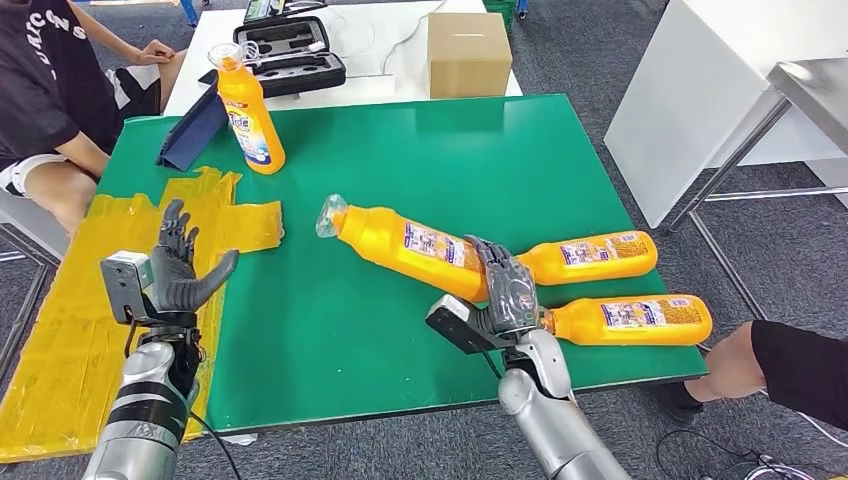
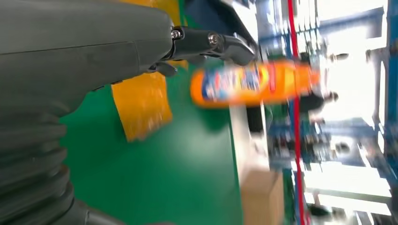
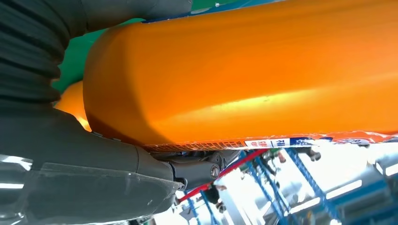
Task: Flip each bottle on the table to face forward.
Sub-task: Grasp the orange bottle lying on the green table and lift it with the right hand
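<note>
The right hand [image 1: 507, 290] is wrapped around the base end of the long orange detergent bottle [image 1: 405, 243], its fingers [image 1: 492, 262] closed over the body; in the right wrist view the bottle's smooth orange flank [image 3: 263, 70] is pressed against the palm. The bottle is held slanted above the green tabletop [image 1: 480, 150], cap toward the far left. Its base is crowded by two lying bottles: the farther bottle [image 1: 595, 255] and the nearer bottle [image 1: 630, 320], both just beside the hand. A fourth, upright bottle [image 1: 248, 112] stands well apart at the far left.

The grip is judged risky because it is taken at one end: while the bottle is held up or rolled, the long neck may swing down or twist within the fingers, and the glossy plastic may slip. The two neighbours could be knocked or rolled toward the tabletop's near edge by the wrist.

The left hand [image 1: 180, 270] is held up over the yellow tape patch [image 1: 120, 250], fingers spread and empty.
</note>
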Tool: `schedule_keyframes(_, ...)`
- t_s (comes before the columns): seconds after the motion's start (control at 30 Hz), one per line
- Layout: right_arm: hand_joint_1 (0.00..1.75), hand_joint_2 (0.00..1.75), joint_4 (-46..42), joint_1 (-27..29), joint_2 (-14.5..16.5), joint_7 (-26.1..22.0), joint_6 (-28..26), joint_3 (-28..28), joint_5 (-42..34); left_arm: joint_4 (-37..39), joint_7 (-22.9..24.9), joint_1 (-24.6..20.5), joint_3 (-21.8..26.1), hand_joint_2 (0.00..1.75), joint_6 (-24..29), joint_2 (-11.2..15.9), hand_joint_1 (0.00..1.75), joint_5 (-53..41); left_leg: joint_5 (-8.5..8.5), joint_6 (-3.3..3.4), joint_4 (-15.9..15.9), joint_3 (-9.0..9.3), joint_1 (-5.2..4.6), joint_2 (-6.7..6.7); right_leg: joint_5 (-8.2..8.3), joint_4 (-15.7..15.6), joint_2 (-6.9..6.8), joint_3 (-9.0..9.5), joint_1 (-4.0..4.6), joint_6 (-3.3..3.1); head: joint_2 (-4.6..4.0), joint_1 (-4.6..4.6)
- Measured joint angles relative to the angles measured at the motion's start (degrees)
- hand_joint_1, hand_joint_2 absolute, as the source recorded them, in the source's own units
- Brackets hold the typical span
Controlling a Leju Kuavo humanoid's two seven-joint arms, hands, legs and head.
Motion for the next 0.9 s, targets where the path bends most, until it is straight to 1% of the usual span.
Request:
schedule_keyframes(0.17,1.75,1.75,-2.3,1.08,1.74,-3.13,-0.83,-2.73,-2.61,-0.08,2.42,0.04,-4.69,1.75,-8.83,0.05,0.0,2.04,0.0,0.0,0.0,-0.03,0.0,-0.1,0.0,0.0,-0.03,0.01,-0.01,0.01,0.0,0.0)
schedule_keyframes(0.27,1.75,1.75,-3.45,1.52,2.67,-4.26,-0.81,-3.59,-3.21,-0.29,2.76,0.24,-7.88,1.75,-15.12,0.27,0.0,3.85,0.0,0.0,0.0,-0.04,0.0,-0.12,0.0,0.0,-0.03,0.0,0.0,0.01,0.0,0.0)
schedule_keyframes(0.3,1.75,1.75,-3.79,1.6,2.96,-4.56,-0.79,-3.75,-3.34,-0.33,2.74,0.31,-8.84,1.75,-16.45,0.37,0.0,4.24,0.0,0.0,0.0,-0.04,0.0,-0.13,0.0,0.0,-0.03,0.0,0.0,0.0,0.0,-0.01)
schedule_keyframes(0.5,1.75,1.75,-4.78,1.69,4.15,-5.77,-0.48,-4.43,-4.18,-0.51,2.24,0.55,-12.5,1.75,-21.12,1.04,0.0,6.73,0.0,0.0,-0.01,-0.04,0.0,-0.13,0.0,0.01,-0.03,0.0,0.02,0.0,0.0,0.0)
schedule_keyframes(0.6,1.75,1.75,-5.38,1.39,5.4,-6.72,0.23,-4.33,-4.92,-1.1,2.19,0.64,-14.45,1.75,-23.04,1.14,0.0,7.58,0.0,0.0,-0.01,-0.04,0.0,-0.12,0.0,0.02,-0.03,0.0,0.02,0.0,0.0,0.0)
schedule_keyframes(0.8,1.75,1.75,-5.07,-1.72,8.48,-6.76,1.33,-2.12,-5.61,-2.35,1.99,0.23,-19.88,1.75,-23.8,0.43,0.0,8.09,0.02,0.01,0.0,-0.04,0.0,-0.11,0.0,0.02,-0.04,-0.01,0.01,0.0,0.0,0.0)
schedule_keyframes(0.9,1.75,1.75,-4.22,-3.1,9.43,-6.72,1.14,-1.21,-5.95,-2.78,1.95,-0.06,-21.95,1.75,-23.69,0.06,0.0,8.56,0.03,0.02,0.0,-0.04,0.0,-0.11,0.0,0.02,-0.06,0.01,0.0,0.01,0.0,0.01)
